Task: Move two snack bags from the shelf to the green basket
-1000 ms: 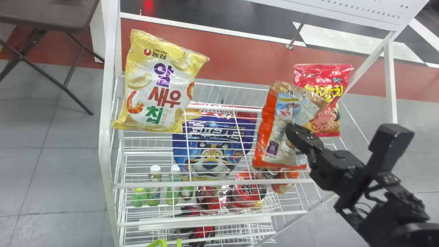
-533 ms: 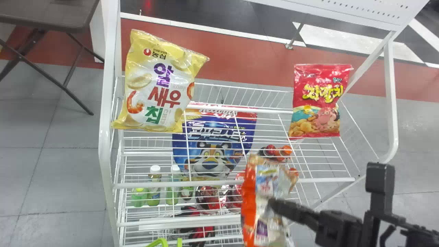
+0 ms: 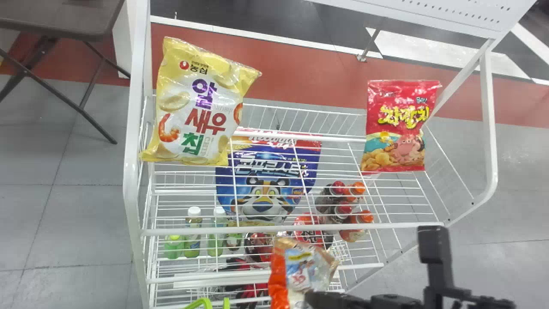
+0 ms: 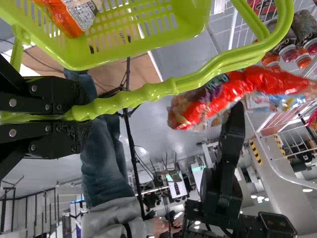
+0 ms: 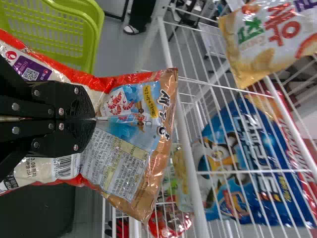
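In the left wrist view, my left gripper clamped the handle of the green basket, a snack bag inside at upper left. In the head view, my right gripper pinched an orange-edged bag low, centre.

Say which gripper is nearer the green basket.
Left. The left gripper holds the basket by its handle; the right gripper holds a snack bag apart from the basket.
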